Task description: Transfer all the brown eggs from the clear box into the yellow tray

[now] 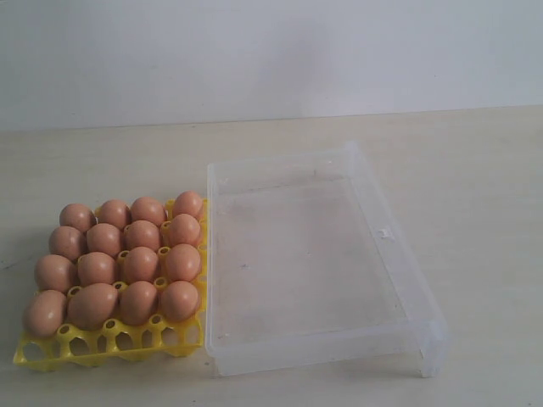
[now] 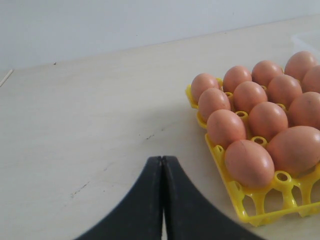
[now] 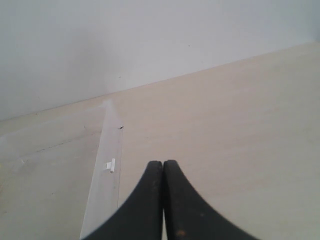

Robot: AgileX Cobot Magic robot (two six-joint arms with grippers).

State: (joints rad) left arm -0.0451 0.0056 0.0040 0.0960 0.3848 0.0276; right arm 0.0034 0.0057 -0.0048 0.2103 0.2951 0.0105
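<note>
Brown eggs (image 1: 119, 259): about sixteen, smooth, orange-brown and faintly speckled, one per cup. They sit near the left hand (image 2: 162, 165), ahead of its tips toward the box side.
Tray (image 1: 110, 346): a bright yellow lattice whose cups and pegs keep the eggs from rolling. One edge row stands unfilled.
Box (image 1: 297, 352): clear plastic, just beside the tray, with no egg visible inside. Its wall runs close by the right hand (image 3: 163, 167).
Left hand: fingers pressed together, gripping nothing, above bare desk (image 1: 475, 170).
Right hand: likewise closed and unladen.
Stage: the transfer has not started yet. Both hands hang clear of the eggs, probably so nothing gets knocked.
</note>
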